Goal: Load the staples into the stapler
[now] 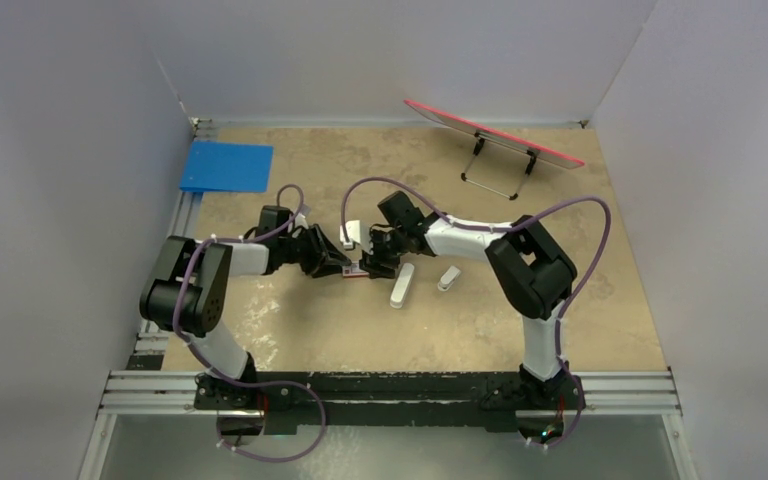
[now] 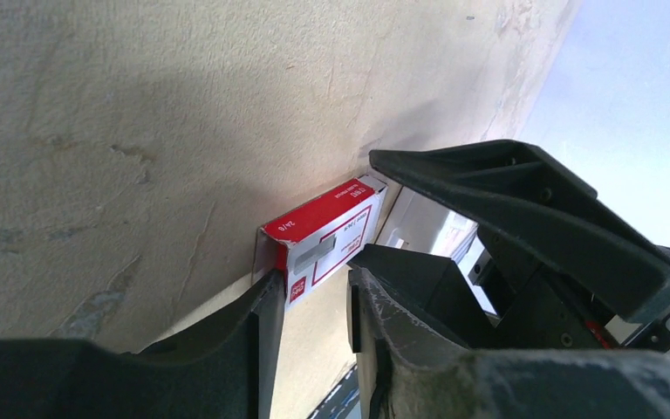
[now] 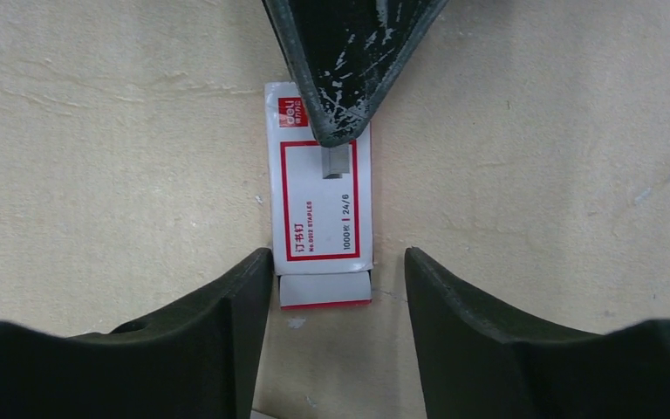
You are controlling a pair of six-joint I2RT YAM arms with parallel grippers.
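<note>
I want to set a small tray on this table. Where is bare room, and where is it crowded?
Bare: the far middle, between the blue pad and the red board; the near middle, between the stapler and the base rail. Crowded: the centre, where the left end effector and the right end effector meet at the staple box.

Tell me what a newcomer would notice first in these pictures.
The red-and-white staple box in the middle of the table, with the left fingers and right fingers at its opposite ends. Just right of it lie a white stapler and a shorter white piece; a blue sheet sits at the back left.
</note>
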